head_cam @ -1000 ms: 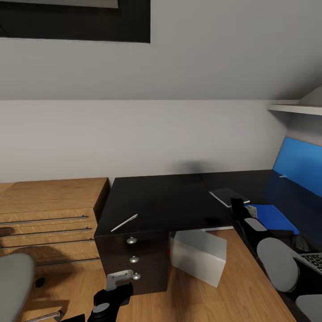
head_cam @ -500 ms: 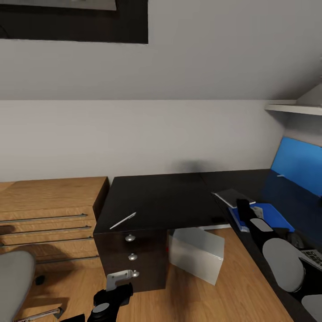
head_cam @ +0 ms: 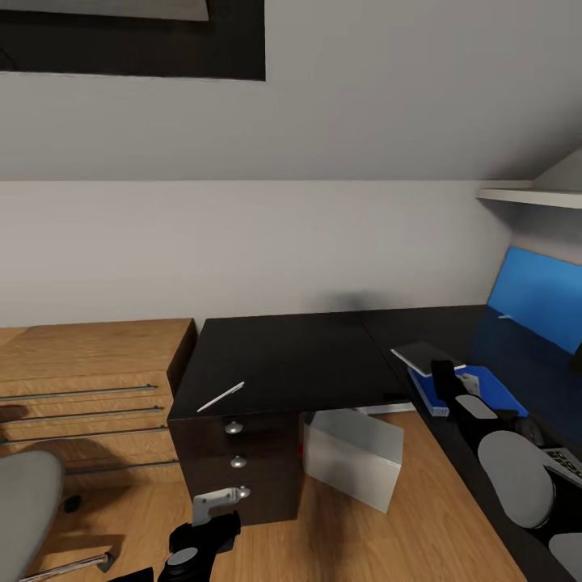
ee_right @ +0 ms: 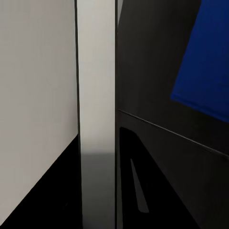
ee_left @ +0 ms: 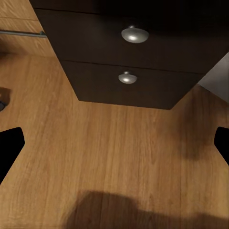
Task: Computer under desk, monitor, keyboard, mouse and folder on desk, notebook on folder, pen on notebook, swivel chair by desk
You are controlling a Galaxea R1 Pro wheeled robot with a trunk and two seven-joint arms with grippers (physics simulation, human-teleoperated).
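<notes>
The black L-shaped desk (head_cam: pixel 307 356) fills the middle of the head view. A white pen (head_cam: pixel 221 397) lies near its front left corner. The white computer (head_cam: pixel 356 457) stands on the floor under the desk. On the right wing a blue folder (head_cam: pixel 461 386) lies with a grey notebook (head_cam: pixel 422 356) at its far end. My right gripper (head_cam: pixel 443 373) is over the folder; its jaws are closed on the notebook. The blue monitor (head_cam: pixel 540 295) stands behind, and a keyboard corner (head_cam: pixel 566 465) shows at the right. The grey swivel chair (head_cam: pixel 24 505) is at the lower left. My left gripper (ee_left: pixel 114 148) hangs open over the floor before the drawers.
A wooden dresser (head_cam: pixel 89 380) with metal handles stands left of the desk. The desk's drawer unit (ee_left: pixel 129 52) with round knobs is just ahead of my left gripper (head_cam: pixel 217 503). A white shelf (head_cam: pixel 529 196) juts from the wall at the right. Bare wooden floor (head_cam: pixel 436 525) lies between the desk wings.
The view has drifted slightly. My right arm has moved, and the notebook has shifted away from the desk's inner edge. The left arm has stayed put.
</notes>
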